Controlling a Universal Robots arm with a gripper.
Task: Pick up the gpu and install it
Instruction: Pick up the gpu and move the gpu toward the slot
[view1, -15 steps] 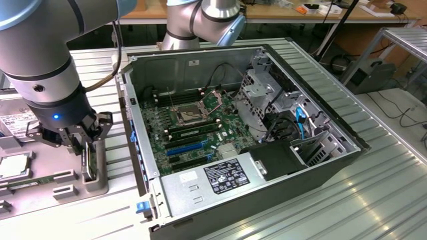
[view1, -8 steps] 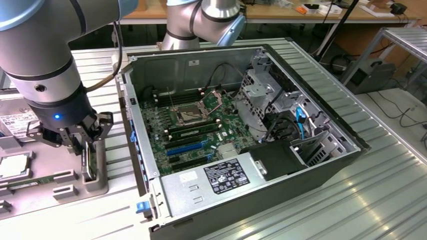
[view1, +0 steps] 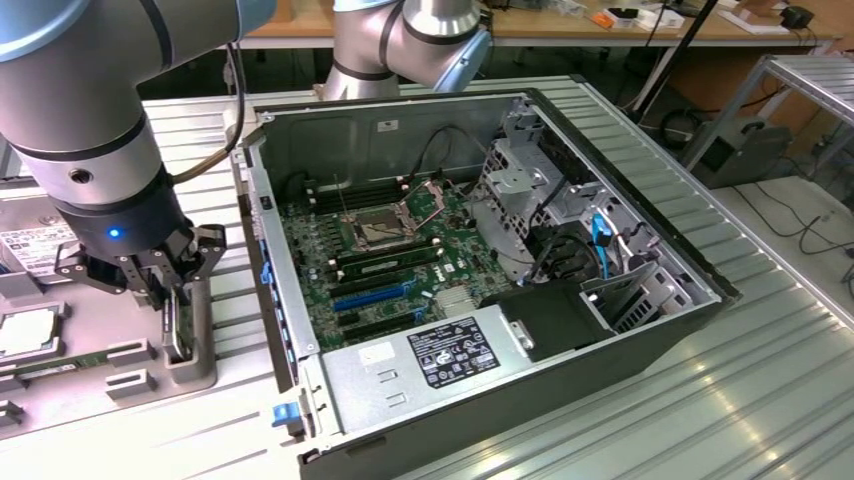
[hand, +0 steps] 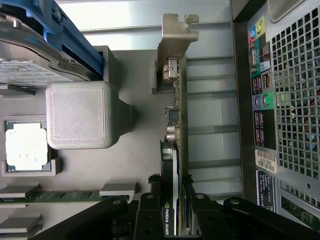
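The pincer (hand: 172, 202) sits closest to the wrist camera, its black frame astride the gpu (hand: 175, 125), whose green-logoed edge runs out from it toward the pale metal bracket (hand: 176, 45) at the far end. The card stands on edge in a slot of the grey printed fixture (hand: 135, 165). The fixture also carries a processor chip (hand: 26, 145), a memory stick (hand: 50, 200) and a hard drive (hand: 30, 70) in a blue caddy. In the exterior view the pincer (view1: 163, 285) hangs low over that fixture (view1: 187, 370) at the exterior view's left. The gpu (view1: 174, 325) is beneath it, just beside the open tower case (view1: 534, 425) lying on the ribbed tabletop (view1: 747, 380). The pincer is drawn in near both faces of the card, but whether it already presses on them I cannot tell. This looks like the pick-up step. The card is not yet out of its slot, and the blue expansion slots (view1: 374, 293) on the motherboard (view1: 387, 235) stand empty. To my eye, a clean lift calls for a square, firm hold on the thin board. It also calls for a straight pull along the slot, so the bracket does not snag the fixture.
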